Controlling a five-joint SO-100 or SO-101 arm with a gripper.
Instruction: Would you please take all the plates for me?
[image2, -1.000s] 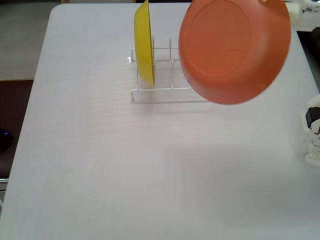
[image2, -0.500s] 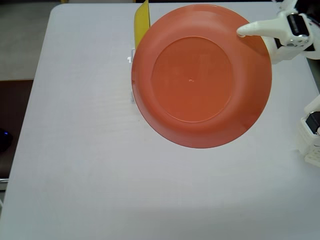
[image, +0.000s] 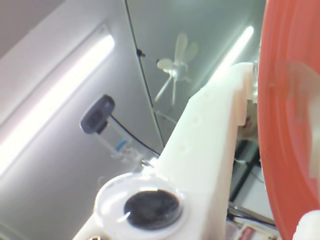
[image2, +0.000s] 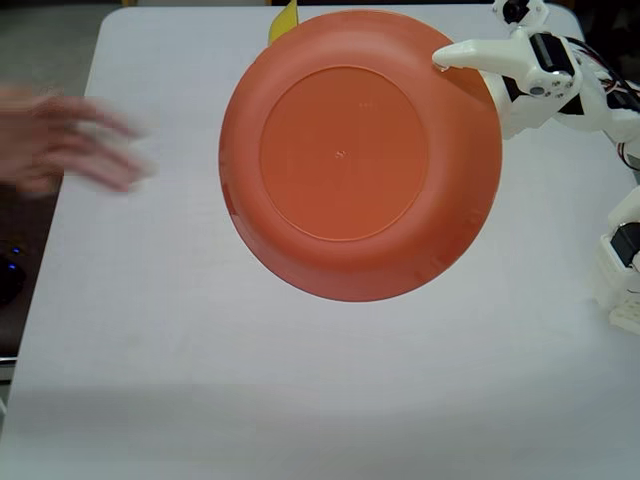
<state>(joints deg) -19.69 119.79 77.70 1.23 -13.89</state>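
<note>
One orange plate (image2: 360, 155) gripped by end effector (image2: 455, 58).

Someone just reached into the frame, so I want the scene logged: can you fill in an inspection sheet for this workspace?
Surface: pale grey table, bare where visible.
Job's things: orange plate held up in the air, underside facing the fixed camera; a sliver of the yellow plate peeks out behind its top edge. Other plates not seen.
Clutter: nothing seen; the orange plate hides what is behind it.
Grippers: gripper clamped on the orange plate's rim at upper right.
Cables: wires run along the arm.
Surroundings: a blurred hand enters over the table's left edge; the wrist view shows a ceiling fan and a camera overhead.
</note>
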